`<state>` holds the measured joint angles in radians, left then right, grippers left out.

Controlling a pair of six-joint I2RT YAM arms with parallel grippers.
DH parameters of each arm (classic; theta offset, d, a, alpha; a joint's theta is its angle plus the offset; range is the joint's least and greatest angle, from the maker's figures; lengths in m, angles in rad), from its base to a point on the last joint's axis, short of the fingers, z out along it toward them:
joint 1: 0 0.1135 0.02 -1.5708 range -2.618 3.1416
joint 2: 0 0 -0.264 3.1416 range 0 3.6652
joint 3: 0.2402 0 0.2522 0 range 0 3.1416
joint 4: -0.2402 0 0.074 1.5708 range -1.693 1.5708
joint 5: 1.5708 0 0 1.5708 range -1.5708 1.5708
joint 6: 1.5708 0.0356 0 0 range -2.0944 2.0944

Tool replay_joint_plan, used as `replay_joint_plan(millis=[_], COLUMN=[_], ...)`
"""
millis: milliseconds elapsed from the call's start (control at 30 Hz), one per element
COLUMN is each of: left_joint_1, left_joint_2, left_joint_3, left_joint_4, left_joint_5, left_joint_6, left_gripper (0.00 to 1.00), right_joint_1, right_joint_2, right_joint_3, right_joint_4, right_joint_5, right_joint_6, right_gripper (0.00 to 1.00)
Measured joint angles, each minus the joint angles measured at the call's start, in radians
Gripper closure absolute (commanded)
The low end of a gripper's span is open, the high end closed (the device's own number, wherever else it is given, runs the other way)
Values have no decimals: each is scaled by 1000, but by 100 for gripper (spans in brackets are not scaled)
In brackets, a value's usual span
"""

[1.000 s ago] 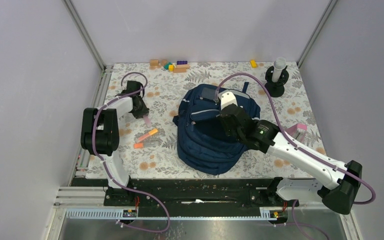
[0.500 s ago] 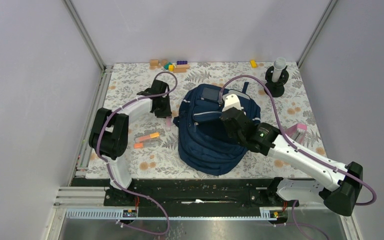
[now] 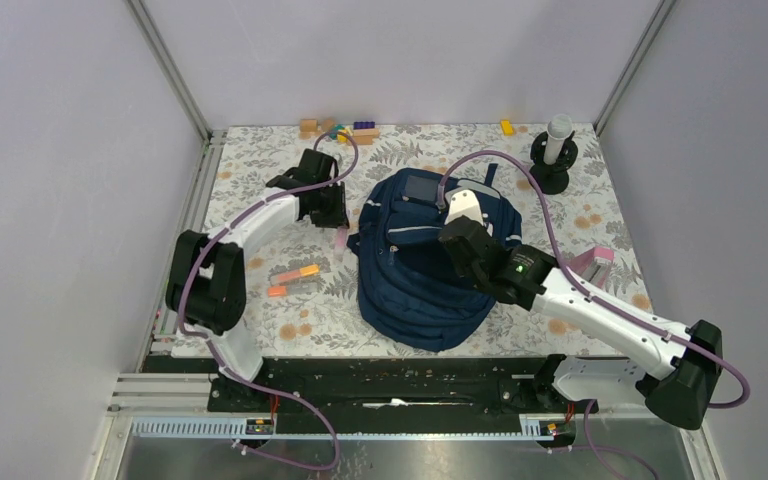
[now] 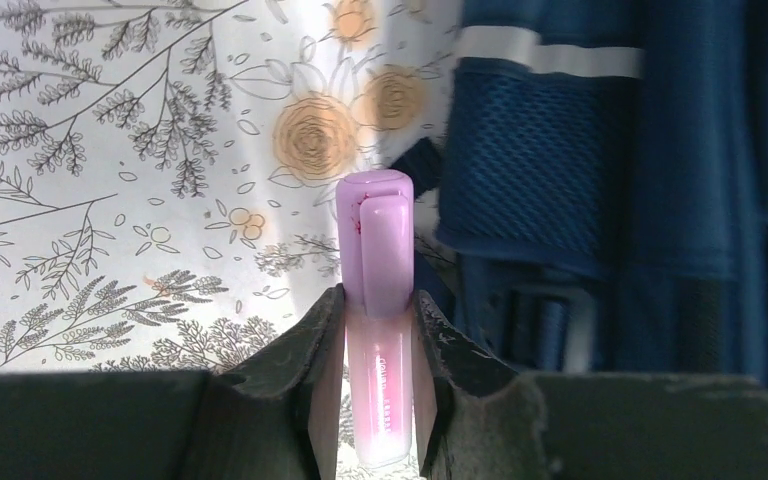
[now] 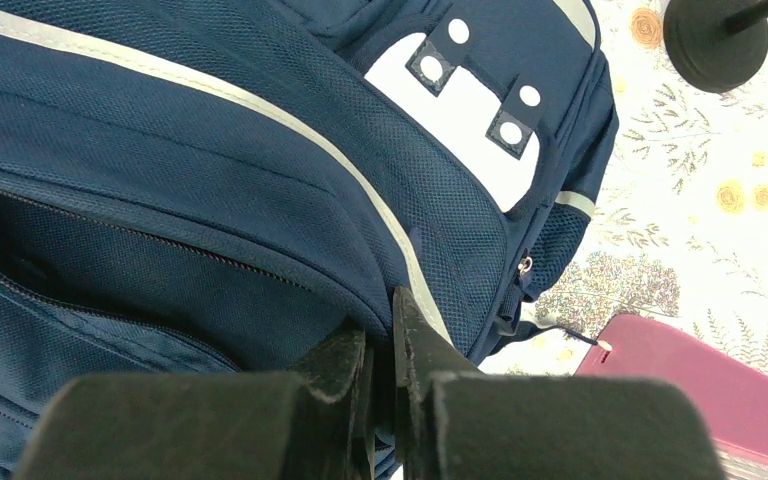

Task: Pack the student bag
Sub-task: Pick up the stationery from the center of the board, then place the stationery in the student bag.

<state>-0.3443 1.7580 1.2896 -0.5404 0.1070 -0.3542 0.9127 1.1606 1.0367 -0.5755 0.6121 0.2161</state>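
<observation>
Student bag [image 5: 210, 180], navy mesh fabric

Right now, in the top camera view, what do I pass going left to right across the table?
orange markers → left gripper holding the pink highlighter → student bag → black stand → pink case
</observation>
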Motion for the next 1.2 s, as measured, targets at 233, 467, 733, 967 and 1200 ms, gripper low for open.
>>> replay_joint_plan(millis=[233,467,733,967,1200], left_joint_1=[-17,-52,-183,-456,-536], left_joint_2=[-89,-235,-692,-761,-727], left_joint_3=[0,-113,-280,-290,-289], left_joint_4=[-27,-64,-70,-54,47], left_joint_5=[17,5,59,66,87], left_joint_6=[26,53,49,79,69], left_gripper=[88,88,90,90,91], right_joint_1=[0,0,0,0,0], right_joint_2=[23,38,53,58,54], right_joint_3=[0,1,24,43,46], right_joint_4=[-8,-10,-22,-33,-34], right_joint_5=[-3,-3,-3,-3,-5], right_joint_6=[1,1,-3,-13,-11], right_gripper=[100,100,100,100,100])
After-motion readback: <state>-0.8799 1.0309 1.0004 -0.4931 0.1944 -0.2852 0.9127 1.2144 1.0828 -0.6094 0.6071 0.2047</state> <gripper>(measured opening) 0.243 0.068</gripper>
